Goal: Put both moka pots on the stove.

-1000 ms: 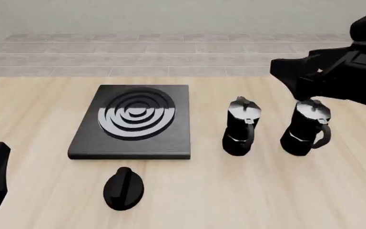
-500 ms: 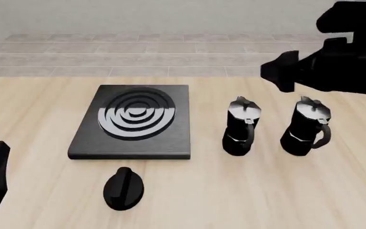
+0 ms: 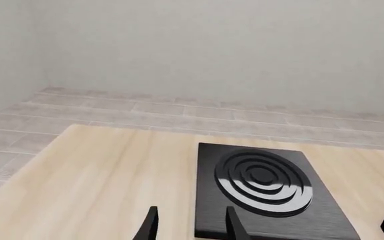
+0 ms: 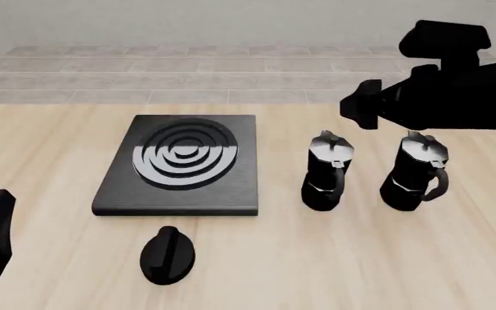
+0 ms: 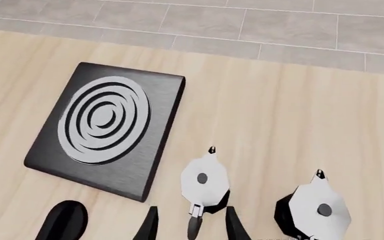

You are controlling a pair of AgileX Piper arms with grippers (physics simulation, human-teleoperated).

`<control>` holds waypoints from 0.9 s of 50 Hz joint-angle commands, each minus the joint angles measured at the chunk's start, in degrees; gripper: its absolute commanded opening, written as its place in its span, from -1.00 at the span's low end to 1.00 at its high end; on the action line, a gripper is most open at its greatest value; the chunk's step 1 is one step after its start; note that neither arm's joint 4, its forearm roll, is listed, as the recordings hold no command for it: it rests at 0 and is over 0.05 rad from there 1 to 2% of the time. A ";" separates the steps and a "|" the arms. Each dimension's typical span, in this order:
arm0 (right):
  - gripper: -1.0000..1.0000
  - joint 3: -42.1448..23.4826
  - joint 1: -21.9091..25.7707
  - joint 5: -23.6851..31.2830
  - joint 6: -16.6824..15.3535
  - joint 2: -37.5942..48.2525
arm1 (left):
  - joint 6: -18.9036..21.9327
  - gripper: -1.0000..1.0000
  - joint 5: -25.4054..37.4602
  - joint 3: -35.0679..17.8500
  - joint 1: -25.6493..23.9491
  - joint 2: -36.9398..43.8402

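Moka pots stand right of stove; knob nearby; both end effectors apart.

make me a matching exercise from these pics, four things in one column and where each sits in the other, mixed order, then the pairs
Things:
1. stove
2. moka pot nearer the stove
3. black oval knob
4. right gripper

Places:
A. on the table in front of the stove, nearest the camera in the front view
B. in the air above the two pots
C. flat on the table, left of both pots
D. upright on the table, between the stove and the other moka pot

Pairs: 1-C, 2-D, 3-A, 4-B
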 commanded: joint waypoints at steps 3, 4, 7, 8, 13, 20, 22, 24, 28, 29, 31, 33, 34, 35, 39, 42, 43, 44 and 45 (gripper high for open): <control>1.00 0.71 -0.82 -1.39 1.54 3.10 | -0.28 1.00 -0.77 0.03 -0.09 0.98; 1.00 0.71 -0.82 -1.39 1.54 3.10 | -0.28 1.00 -0.77 0.03 -0.09 0.98; 1.00 1.50 -1.02 -2.21 1.95 3.74 | -0.28 1.00 -1.02 -0.06 -0.05 1.29; 1.00 1.59 -1.02 -2.38 1.89 3.84 | -0.29 1.00 -0.98 -0.08 -0.04 1.27; 1.00 2.15 -1.09 -3.14 2.08 4.55 | -0.31 1.00 -0.95 -0.04 -0.04 1.19; 1.00 3.33 -0.87 -4.50 2.91 5.55 | -0.25 1.00 -0.82 0.00 0.05 1.03; 1.00 3.66 -0.65 -4.81 3.33 5.95 | -0.19 1.00 -0.86 -0.01 0.03 1.08; 1.00 3.85 -0.58 -5.17 3.51 6.17 | -0.20 1.00 -1.01 -0.03 0.05 1.26; 1.00 4.68 -0.14 -6.15 4.05 6.88 | -0.14 1.00 -0.93 -0.09 0.06 1.22; 1.00 4.75 -0.14 -6.28 4.03 6.96 | -0.14 1.00 -0.90 -0.07 0.07 1.16; 1.00 4.88 0.01 -6.57 4.14 7.14 | -0.06 1.00 -0.70 -0.05 0.11 0.90; 1.00 4.91 0.05 -6.70 4.17 7.23 | -0.06 1.00 -0.71 -0.05 0.13 0.89; 1.00 4.99 0.09 -6.81 4.24 7.27 | -0.04 1.00 -0.69 -0.06 0.16 0.88; 1.00 5.25 0.29 -7.05 4.48 7.39 | -0.04 1.00 -0.64 -0.10 0.19 0.87; 1.00 6.26 0.37 -7.98 4.76 7.74 | -0.03 1.00 -0.54 -0.08 0.22 0.73; 1.00 6.50 0.38 -8.29 4.83 7.87 | 0.01 1.00 -0.74 -0.17 0.22 1.03; 1.00 6.56 0.35 -8.35 4.98 7.90 | 0.02 1.00 -0.74 -0.15 0.21 1.02; 1.00 6.56 0.35 -8.35 4.98 7.90 | 0.02 1.00 -0.74 -0.15 0.21 1.02; 1.00 6.77 0.32 -8.56 5.08 7.98 | 0.01 1.00 -0.63 -0.10 0.20 0.85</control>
